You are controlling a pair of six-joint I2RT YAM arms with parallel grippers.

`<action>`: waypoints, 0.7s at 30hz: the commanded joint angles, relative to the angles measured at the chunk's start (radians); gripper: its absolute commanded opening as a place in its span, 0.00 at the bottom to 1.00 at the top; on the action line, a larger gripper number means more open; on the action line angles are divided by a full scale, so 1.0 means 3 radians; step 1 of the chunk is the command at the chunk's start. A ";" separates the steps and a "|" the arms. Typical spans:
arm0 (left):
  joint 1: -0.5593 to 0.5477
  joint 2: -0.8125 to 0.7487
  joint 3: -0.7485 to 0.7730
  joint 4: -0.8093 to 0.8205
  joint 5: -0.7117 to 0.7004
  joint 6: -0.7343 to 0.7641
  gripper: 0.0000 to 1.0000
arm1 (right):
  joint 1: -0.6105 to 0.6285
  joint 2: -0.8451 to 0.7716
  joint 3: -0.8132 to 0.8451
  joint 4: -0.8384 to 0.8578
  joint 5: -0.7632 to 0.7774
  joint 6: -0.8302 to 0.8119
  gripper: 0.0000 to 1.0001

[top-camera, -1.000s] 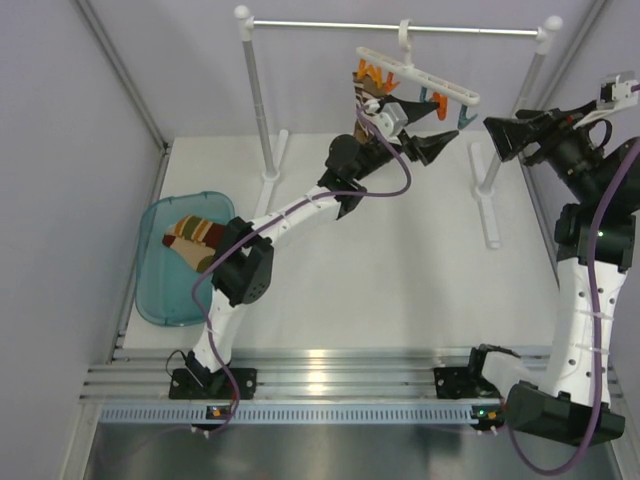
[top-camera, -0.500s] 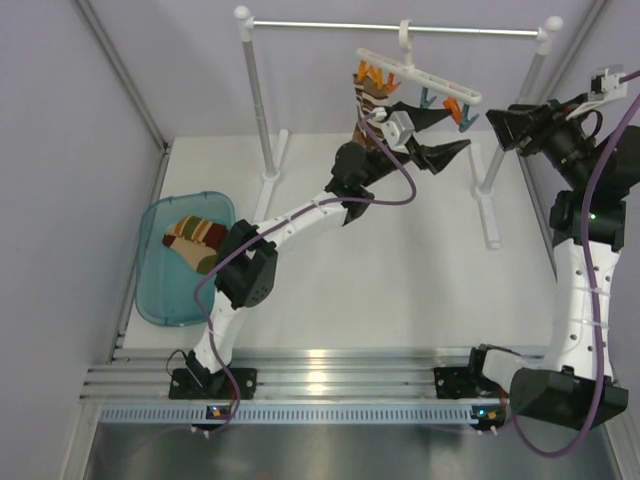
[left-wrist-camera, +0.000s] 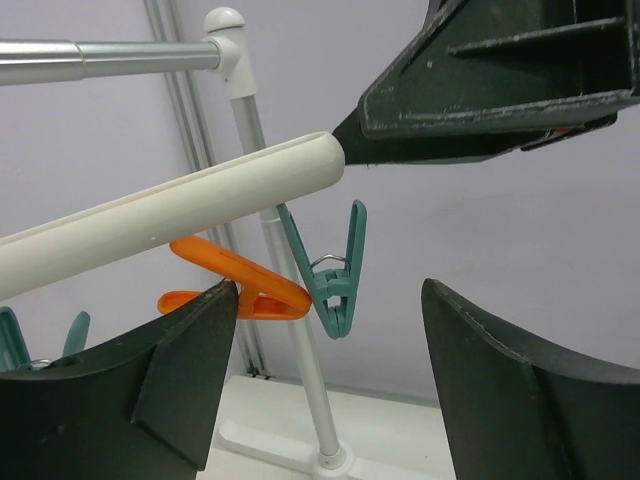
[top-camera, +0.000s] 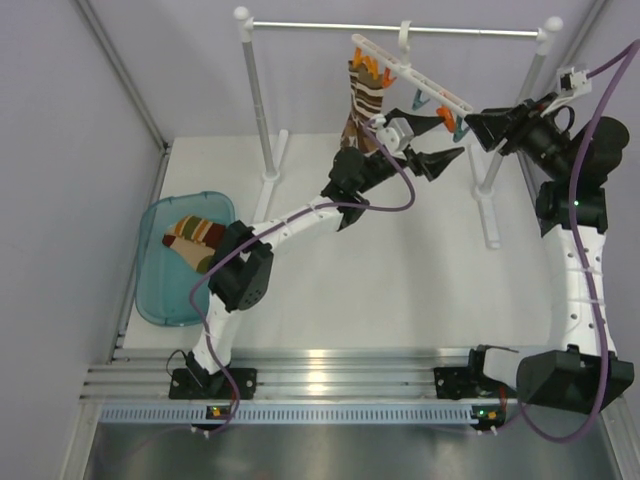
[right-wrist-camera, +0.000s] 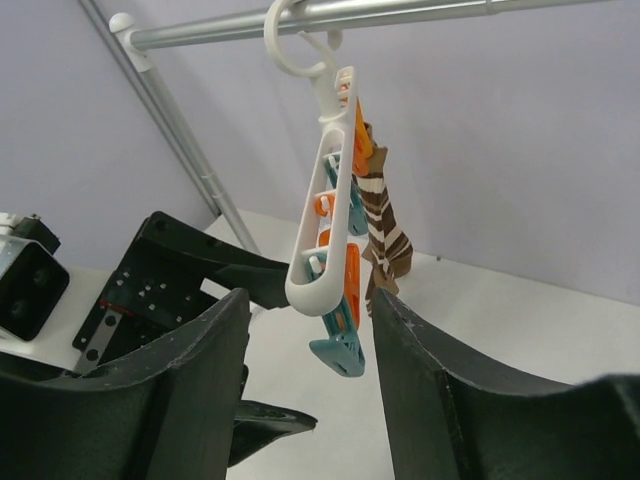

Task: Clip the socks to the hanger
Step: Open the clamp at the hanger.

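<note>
The white hanger (top-camera: pixel 415 75) hangs by its hook from the rail and slopes down to the right. One brown and white sock (top-camera: pixel 362 100) is clipped at its left end. Tan striped socks (top-camera: pixel 195 240) lie in the tray. My left gripper (top-camera: pixel 450 135) is open just below the hanger's right half, with an orange clip (left-wrist-camera: pixel 240 287) and a teal clip (left-wrist-camera: pixel 335 275) dangling ahead of its fingers. My right gripper (top-camera: pixel 472 122) is at the hanger's right end (right-wrist-camera: pixel 318 270), which sits between its open fingers (right-wrist-camera: pixel 400 340) with small gaps either side. The brown sock (right-wrist-camera: pixel 385 225) hangs behind.
A metal rail (top-camera: pixel 400 27) on white posts (top-camera: pixel 490 170) spans the back of the table. A teal tray (top-camera: pixel 165 295) sits at the left edge. The left gripper's fingers are close beside my right fingers.
The right gripper has moved left onto the hanger's right end and narrowed its jaws. The hanger now slopes more steeply, and the brown sock hangs in fuller view.
</note>
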 commanded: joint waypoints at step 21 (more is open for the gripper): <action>-0.0013 -0.0783 -0.0455 -0.0332 -0.0190 0.0331 0.89 | 0.0143 -0.0059 -0.0100 0.0353 -0.0254 0.0054 0.38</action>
